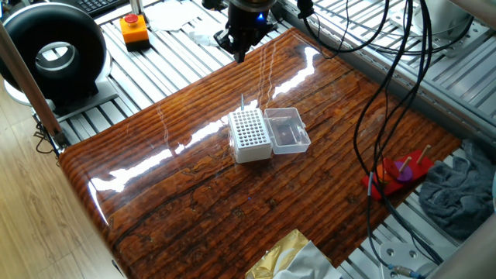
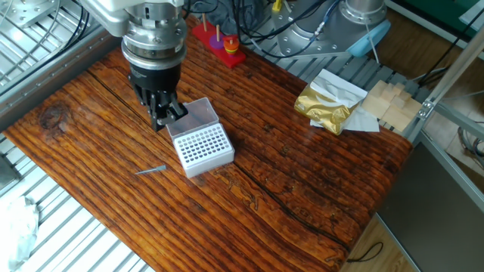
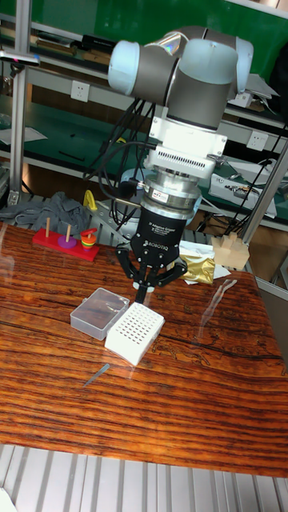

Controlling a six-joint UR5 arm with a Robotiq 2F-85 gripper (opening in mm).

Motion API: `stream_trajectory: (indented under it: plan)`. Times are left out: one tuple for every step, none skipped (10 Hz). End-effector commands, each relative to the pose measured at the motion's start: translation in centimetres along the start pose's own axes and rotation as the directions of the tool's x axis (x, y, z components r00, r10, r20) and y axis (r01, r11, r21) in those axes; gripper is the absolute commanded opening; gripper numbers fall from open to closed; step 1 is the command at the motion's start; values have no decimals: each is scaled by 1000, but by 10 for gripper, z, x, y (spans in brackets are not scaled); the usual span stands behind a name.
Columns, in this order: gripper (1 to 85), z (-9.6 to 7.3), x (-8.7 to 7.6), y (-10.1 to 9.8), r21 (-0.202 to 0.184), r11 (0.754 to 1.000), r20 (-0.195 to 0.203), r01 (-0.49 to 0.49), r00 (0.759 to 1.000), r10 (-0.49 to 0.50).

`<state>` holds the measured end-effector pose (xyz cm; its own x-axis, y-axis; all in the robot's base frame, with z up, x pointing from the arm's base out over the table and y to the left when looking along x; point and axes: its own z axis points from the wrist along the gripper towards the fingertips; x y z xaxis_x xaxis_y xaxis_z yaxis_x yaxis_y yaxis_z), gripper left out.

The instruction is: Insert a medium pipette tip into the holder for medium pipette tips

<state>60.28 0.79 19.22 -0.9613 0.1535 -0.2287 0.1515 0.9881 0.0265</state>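
The holder for medium pipette tips (image 1: 249, 133) (image 2: 201, 148) (image 3: 134, 332) is a white box with a hole grid on top, its clear lid (image 1: 287, 129) (image 2: 190, 117) lying open beside it. The medium pipette tip (image 2: 151, 171) (image 3: 96, 374) (image 1: 242, 101) lies flat on the wooden table, a short way from the box on a side next to the lid's side. My gripper (image 1: 239, 48) (image 2: 162, 121) (image 3: 142, 294) hangs above the table near the lid. Its fingers are together, and I see nothing between them.
A red stand with purple pieces (image 1: 399, 174) (image 2: 218, 41) (image 3: 68, 240) sits at one table edge. A gold foil bag (image 2: 329, 102) and wooden blocks (image 2: 389, 102) lie at another. An orange button box (image 1: 134, 29) and a black ring (image 1: 54, 54) stand off the table.
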Motion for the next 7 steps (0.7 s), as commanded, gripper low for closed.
stream_trajectory:
  plan:
    - [10,-1,-3,3,-13,1000,12,-20,1000,20]
    - [10,-1,-3,3,-13,1000,12,-20,1000,20]
    - [10,0,-3,3,-13,1000,12,-24,1000,24]
    - [10,-1,-5,3,-15,999,17,-29,999,29]
    - [10,-1,-8,6,-25,999,29,-45,999,45]
    - [10,-2,-23,15,-71,991,81,-113,990,118]
    - [10,-4,-44,29,-151,963,133,-222,961,242]
